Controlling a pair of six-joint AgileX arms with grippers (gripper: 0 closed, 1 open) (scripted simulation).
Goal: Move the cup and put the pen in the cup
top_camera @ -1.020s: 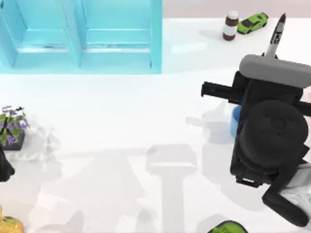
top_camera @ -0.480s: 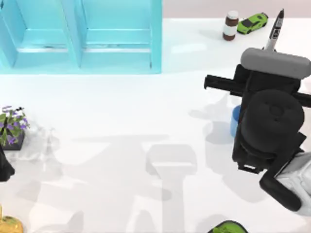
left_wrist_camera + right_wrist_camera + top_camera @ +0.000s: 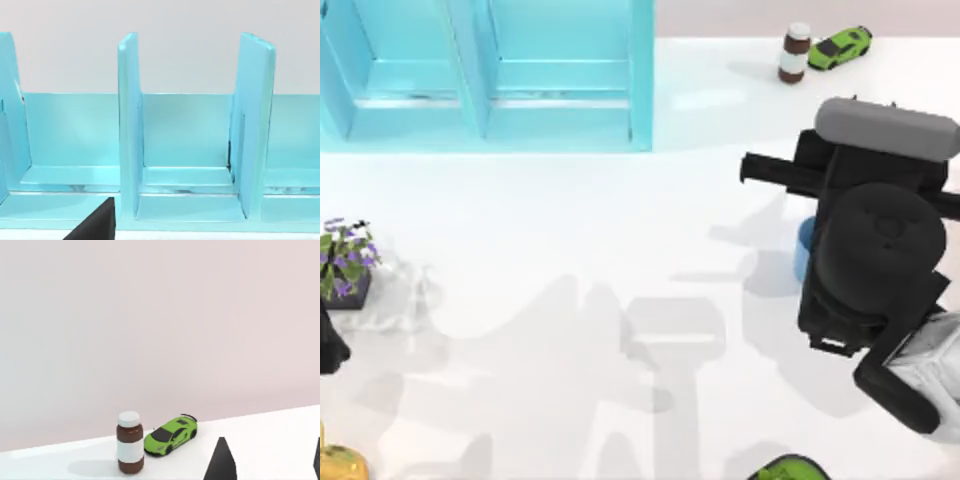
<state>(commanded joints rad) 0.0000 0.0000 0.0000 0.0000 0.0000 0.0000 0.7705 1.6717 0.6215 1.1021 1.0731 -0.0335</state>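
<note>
Right arm point(image 3: 875, 270) covered most of the cup point(image 3: 804, 250). Just a thin blue sliver of it stuck out at the arm's edge, well apart from the brown bottle point(image 3: 793, 53) and on the near side of it. The cup's mouth was under the arm, so whatever was inside could not be told.

The pen was hidden and its place could not be told. 0.5 s ago its black tip and labelled barrel poked out past the arm's grey block point(image 3: 887, 130), off to the bottle's right beside the green car point(image 3: 840, 46). That spot was bare desk point(image 3: 570, 230) now. The arm itself had barely shifted since then.

Right gripper point(image 3: 268, 462) was cut off at the right wrist view's edge, with two dark fingers point(image 3: 220, 460) standing wide apart and the desk showing between them. It faced the bottle, with the car just beside the bottle and not touching it.

Left arm point(image 3: 328, 345) sat parked far across the desk from the bottle, near the potted plant point(image 3: 345, 262) and mostly cut off. Left gripper point(image 3: 95, 226) was only a dark corner in front of the teal rack point(image 3: 490, 70); open or closed could not be told. The rack's compartments point(image 3: 187, 150) facing that camera held nothing.

A gold thing point(image 3: 338, 465) and a green thing point(image 3: 790, 468) were cut off at the edge farthest from the bottle, too little of them to name.
</note>
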